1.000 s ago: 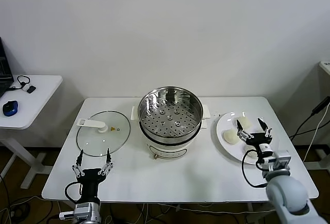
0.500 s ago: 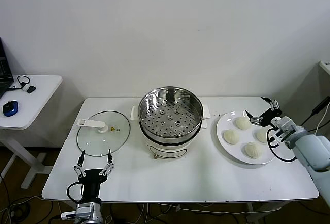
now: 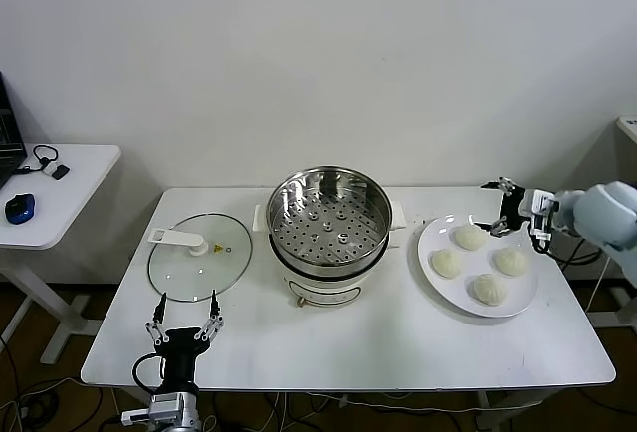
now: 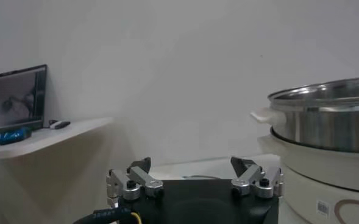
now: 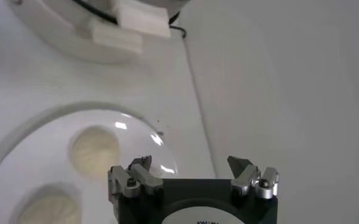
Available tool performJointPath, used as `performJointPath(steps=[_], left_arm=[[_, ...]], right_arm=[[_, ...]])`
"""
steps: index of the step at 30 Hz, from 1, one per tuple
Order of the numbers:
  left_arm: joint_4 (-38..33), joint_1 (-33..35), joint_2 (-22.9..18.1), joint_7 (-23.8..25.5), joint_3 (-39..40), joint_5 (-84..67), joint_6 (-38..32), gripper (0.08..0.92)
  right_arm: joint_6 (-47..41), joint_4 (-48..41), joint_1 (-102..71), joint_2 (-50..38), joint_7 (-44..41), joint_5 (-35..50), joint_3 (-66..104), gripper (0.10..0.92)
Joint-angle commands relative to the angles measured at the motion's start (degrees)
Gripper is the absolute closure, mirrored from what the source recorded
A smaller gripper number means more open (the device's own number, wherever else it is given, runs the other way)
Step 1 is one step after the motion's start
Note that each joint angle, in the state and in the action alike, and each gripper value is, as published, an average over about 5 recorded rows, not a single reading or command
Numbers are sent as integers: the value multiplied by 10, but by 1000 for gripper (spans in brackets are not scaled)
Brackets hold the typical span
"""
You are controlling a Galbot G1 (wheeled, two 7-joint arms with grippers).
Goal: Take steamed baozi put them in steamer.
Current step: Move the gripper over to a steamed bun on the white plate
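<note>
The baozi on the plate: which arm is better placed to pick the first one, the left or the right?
The right, probably. The right gripper hangs open at the plate's far edge, close to the four baozi. The left gripper is open too, but parked at the table's near edge by the glass lid, with the steamer between it and the plate.

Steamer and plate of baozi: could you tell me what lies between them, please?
Only bare white tabletop separates the steamer from the plate, seen in the head view.

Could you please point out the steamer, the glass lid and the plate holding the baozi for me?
steamer (image 3: 329, 215): head view, on its perforated tray.
glass lid (image 3: 189, 273): head view, on the bare glass.
plate (image 3: 435, 237): head view, on its bare rim.
</note>
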Motion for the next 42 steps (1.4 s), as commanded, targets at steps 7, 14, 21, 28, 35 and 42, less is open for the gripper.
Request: performJointPath(steps=[7,14,21,28,35,42], left_arm=[[16,-10,-3,0,1,-11,-2,177],[23,-15,-1,0,-4,-19,-3,177],[27,-16,1,1,-7,-21,-4,177],[36,-17,3,2,-14,-23,-5,177],[43,-19,3,2,-16,-22,-7,177],[44,-20,3,3,-16,-22,-6,177]], right_arm=[[118,-239,443,117,-180,69,-563,203],[122,-340,371,192,-179,68,-510,203],[144,-454,298,268,-181,39,-434,203],[154,-503,249,296,-186,19,-382,203],[167,-542,209,313,-182,-3,-334,203],[177,-578,185,333,-177,-27,-298,203]])
